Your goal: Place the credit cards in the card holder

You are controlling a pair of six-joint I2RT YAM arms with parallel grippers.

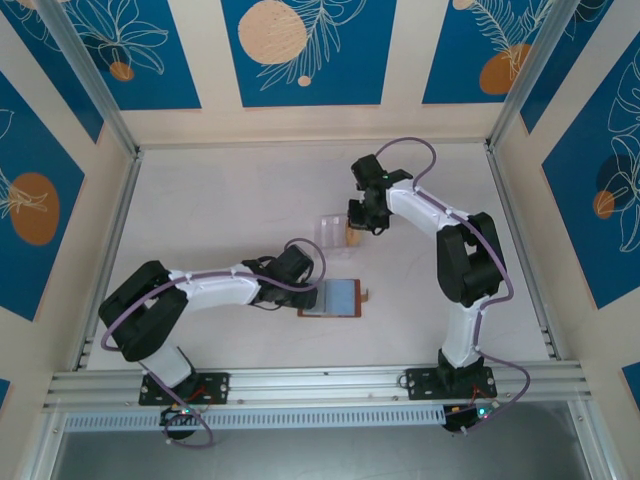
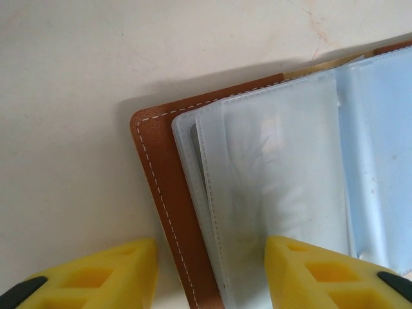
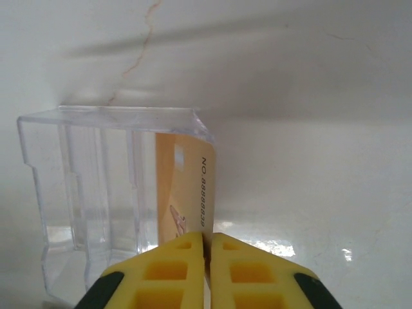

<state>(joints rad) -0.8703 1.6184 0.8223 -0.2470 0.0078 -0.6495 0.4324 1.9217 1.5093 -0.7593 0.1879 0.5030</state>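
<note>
A tan card stands on edge in the rightmost slot of a clear plastic box. In the right wrist view its long axis runs straight up the frame, away from the fingers. The right gripper has its jaws closed down to a thin slit on the card's near edge, and the rest of the card sits inside the box.

In the top view the box is near the centre of the frame. The card holder lies just below it, close by but apart, spread open and flat on the table. Its grey-blue inside faces up and its long side runs left to right.

From the pinched card, then, the holder lies toward the bottom of that frame, and the right arm is the one carrying what must go there. I judge that the card has to come up out of its slot before it travels down-frame to a pocket mouth.

The left gripper sits at the holder's left end with its jaws wide apart, gripping nothing. One finger is over bare table and the other over the clear pockets.
</note>
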